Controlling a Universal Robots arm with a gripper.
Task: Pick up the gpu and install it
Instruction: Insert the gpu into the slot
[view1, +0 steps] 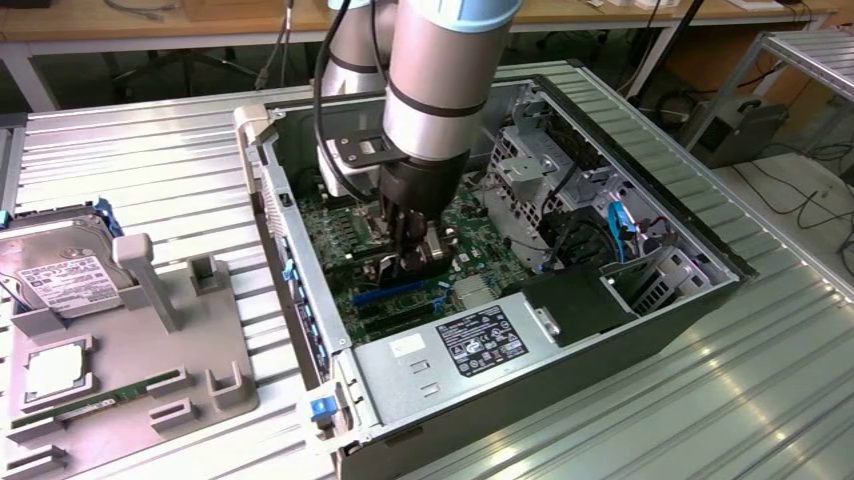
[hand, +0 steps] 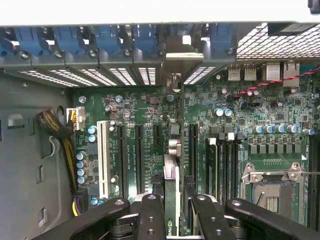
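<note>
Exterior view: arm (view1: 441, 80) extends down into the open PC case (view1: 667, 300), which lies on its side on a slatted metal table (view1: 147, 170). The gripper (view1: 416, 262) sits low over the mobo (view1: 334, 235), w/ a blue slot (view1: 380, 293) just below the jaws. What sits btwn the jaws cannot be made out from this angle.

Labels:
- PSU (view1: 454, 350), near the jaws on the case's front side: black label w/ white print and cert. marks, text not legible.
- HDD (view1: 60, 280), well apart from the jaws toward the exterior view's left: white label, print not legible. It rests in a grey fixture tray (view1: 200, 380) along w/ a green memory stick (view1: 100, 400).

Wrist view: two black fingers (hand: 150, 215) stand part-way apart and are clamped on the gpu (hand: 171, 182), one finger per side. The card is edge-on and upright, running from btwn the jaws out ahead of them toward the case's rear wall. A small logo on the card's edge, close to the jaws, reads NVIDIA. The card is over the mobo among the black expansion slots; whether its connector is seated cannot be told.

Ref. positions:
- White slot (hand: 103, 160): off to one side of the jaws, past two black slots.
- CPU socket (hand: 270, 192): opposite side of the jaws.
- Blue bracket latches (hand: 105, 40): ahead of the jaws, along the rear wall.
- Mobo silkscreen: too small to read.
</note>
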